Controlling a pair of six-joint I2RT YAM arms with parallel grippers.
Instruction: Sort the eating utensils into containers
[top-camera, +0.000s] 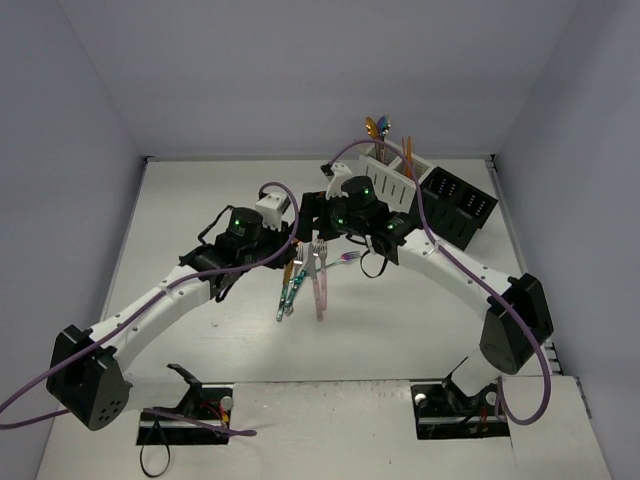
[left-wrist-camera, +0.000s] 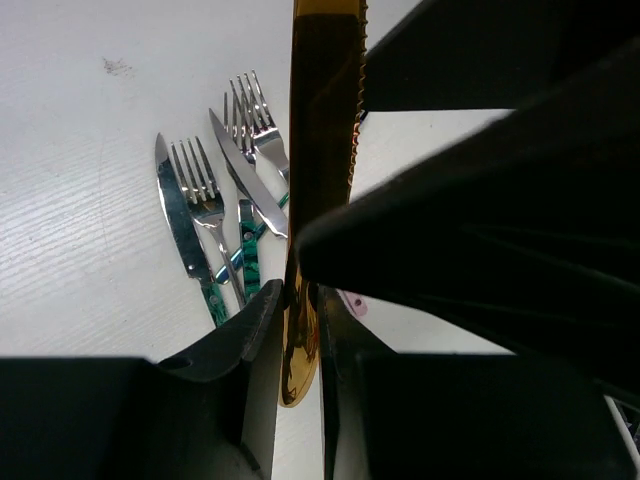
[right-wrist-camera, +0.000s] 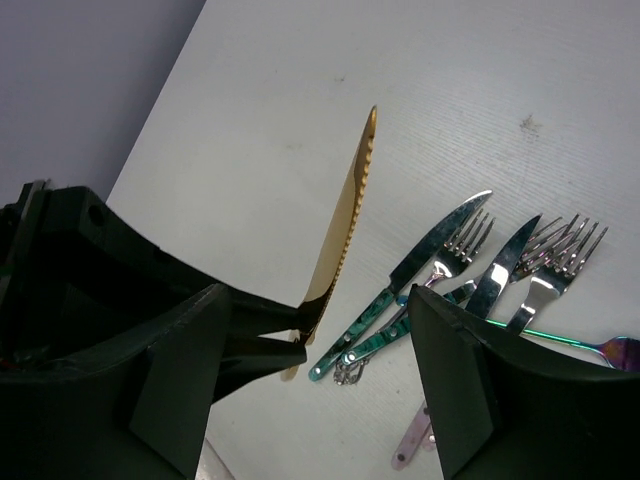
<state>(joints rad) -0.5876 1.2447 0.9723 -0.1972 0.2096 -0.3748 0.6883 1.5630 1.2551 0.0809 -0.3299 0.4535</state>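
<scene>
walls (top-camera: 300, 70): pale grey-lilac | table (top-camera: 190, 200): white, faint grain | light: even

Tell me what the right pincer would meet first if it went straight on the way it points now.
Most likely the gold knife, which the left pincer holds upright inside the open right pincer; the depth is not fully clear.

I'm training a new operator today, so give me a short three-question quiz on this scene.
1. True or false: the left gripper is shut on the gold serrated metal knife.
2. The right gripper has its jaws: A) clamped on a fork; B) open, close to the gold knife; C) inside the black caddy.
3. Fill in: upright utensils stand in the ___ slotted-wall caddy.
Key: 1 true; 2 B; 3 white.
</scene>
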